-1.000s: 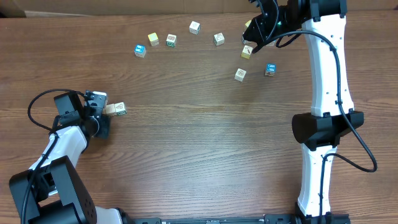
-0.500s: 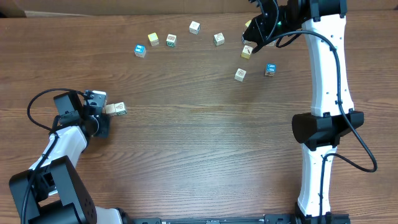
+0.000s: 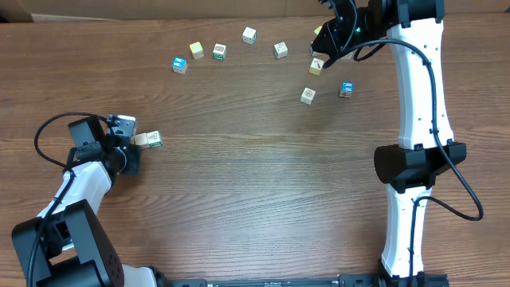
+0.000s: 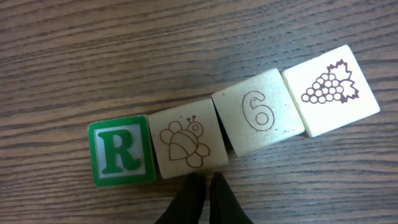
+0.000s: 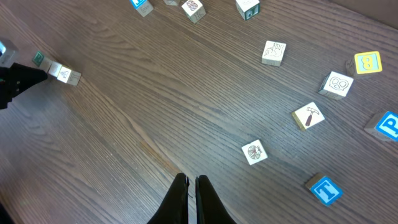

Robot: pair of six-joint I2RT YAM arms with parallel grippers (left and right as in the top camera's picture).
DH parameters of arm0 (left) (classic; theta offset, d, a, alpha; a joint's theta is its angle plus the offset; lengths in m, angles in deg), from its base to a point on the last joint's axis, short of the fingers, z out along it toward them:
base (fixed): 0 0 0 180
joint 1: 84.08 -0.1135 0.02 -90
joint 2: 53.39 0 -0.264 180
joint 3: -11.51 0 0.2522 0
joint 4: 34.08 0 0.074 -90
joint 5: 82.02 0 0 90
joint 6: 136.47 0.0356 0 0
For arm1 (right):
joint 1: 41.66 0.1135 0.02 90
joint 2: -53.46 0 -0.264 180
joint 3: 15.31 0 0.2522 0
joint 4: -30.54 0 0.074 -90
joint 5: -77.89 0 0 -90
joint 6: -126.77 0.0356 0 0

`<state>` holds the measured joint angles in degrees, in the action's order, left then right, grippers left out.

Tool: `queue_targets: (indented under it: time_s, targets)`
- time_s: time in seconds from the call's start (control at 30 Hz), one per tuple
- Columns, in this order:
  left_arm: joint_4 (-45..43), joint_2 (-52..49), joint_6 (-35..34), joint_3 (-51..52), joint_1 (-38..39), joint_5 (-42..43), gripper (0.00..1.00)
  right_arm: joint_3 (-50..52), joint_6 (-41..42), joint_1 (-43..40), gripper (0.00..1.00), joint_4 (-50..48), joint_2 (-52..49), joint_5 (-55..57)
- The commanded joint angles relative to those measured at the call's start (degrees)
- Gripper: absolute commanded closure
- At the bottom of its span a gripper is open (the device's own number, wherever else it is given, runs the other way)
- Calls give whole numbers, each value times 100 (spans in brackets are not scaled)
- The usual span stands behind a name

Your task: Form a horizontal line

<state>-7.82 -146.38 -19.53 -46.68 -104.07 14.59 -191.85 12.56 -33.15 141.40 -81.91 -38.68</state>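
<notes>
- Horizontal line (image 4: 233,124): four wooden cubes side by side on the table (image 3: 255,183), close to its left edge and about halfway between the near and far edges.
- Order in the left wrist view: green "R" cube (image 4: 121,151), bee cube (image 4: 186,140), "6" cube (image 4: 258,112), grapes cube (image 4: 329,90).
  - Each cube touches its neighbour.
  - The row is not quite straight. The "R" and bee cubes sit level, while the "6" and grapes cubes angle away from them.
- Left gripper (image 4: 202,190): jaws pressed together with only a hairline gap, holding nothing. The fingertips sit against or just short of the bee cube's side; contact cannot be confirmed.
- Right gripper (image 5: 191,186): jaws narrow, a thin slit between them, nothing held. In the overhead view it hangs above the table near the far edge, right of centre.
- Loose cubes are scattered along the far edge, well apart from the row.
  - Right wrist view:
    - blue "T" cube (image 5: 325,190)
    - blue "P" cube (image 5: 387,126)
    - yellow "B" cube (image 5: 367,63)
    - hammer cube (image 5: 308,116)
    - shell cube (image 5: 254,151)
    - pretzel cube (image 5: 337,84)
  - Overhead view, further left along the far edge:
    - another blue cube (image 3: 179,64)
    - a yellow cube (image 3: 197,50)
    - a green-marked cube (image 3: 219,52)
</notes>
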Motion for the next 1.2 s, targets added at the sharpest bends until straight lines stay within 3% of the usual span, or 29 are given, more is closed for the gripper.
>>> queue_targets:
  time_s: [0.0, 0.33, 0.53, 0.67, 0.93, 1.17]
  targets:
    - [101, 234, -15, -151, 133, 85, 96, -118, -4, 9, 96, -7, 155, -11]
    - [332, 1775, -11, -343, 286, 9, 96, -118, 20, 11, 96, -4, 153, -11]
    - [326, 2264, -367, -343, 269, -1200, 96, 133, 76, 245, 96, -20, 146, -271]
    - [262, 2262, -415, -343, 52, -1115, 96, 837, 31, 682, 96, -348, 140, -271]
    - [-297, 2262, -769, -343, -1185, 116, 96, 3008, -291, 1681, 96, -1902, 140, -1320]
    - [-450, 2166, -767, -343, -1812, 345, 96, 4391, -286, 2625, 96, -4181, 140, -1379]
